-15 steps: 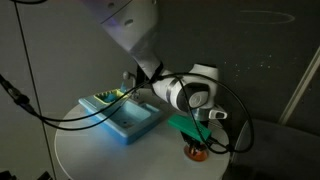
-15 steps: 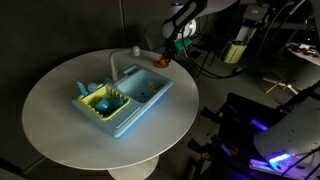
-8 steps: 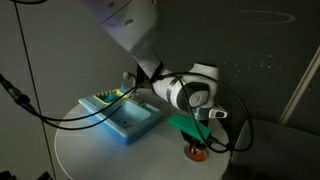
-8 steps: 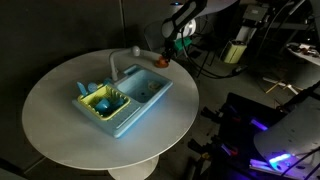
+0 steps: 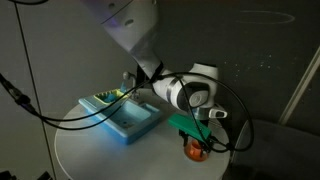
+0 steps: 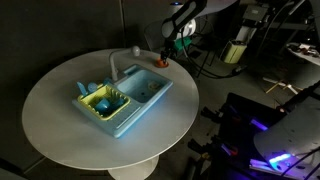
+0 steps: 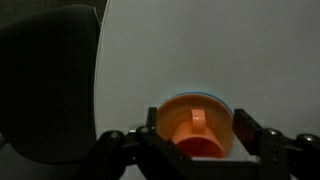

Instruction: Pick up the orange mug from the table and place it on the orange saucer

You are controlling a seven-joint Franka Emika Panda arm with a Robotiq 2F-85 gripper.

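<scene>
In the wrist view the orange mug [image 7: 196, 138] stands upright on the orange saucer [image 7: 168, 110], its small handle toward the top of the picture. My gripper [image 7: 197, 130] is open and straddles the mug, with a gap between each finger [image 7: 246, 128] and the mug's sides. Both exterior views show the mug [image 5: 196, 151] [image 6: 163, 61] near the rim of the round white table [image 5: 90, 150] [image 6: 60, 130], with the gripper [image 5: 198, 146] [image 6: 166, 54] directly over it. The saucer is visible around the mug there.
A light-blue sink-like tray [image 6: 140, 98] [image 5: 132, 124] with a white faucet and yellow-green items sits mid-table. The table's edge [image 7: 98, 90] runs close beside the saucer, dark floor beyond. Cables and equipment [image 6: 240, 45] stand past the table.
The jaws have opened off the mug, which now stands free on the saucer. The arm itself has barely moved.
</scene>
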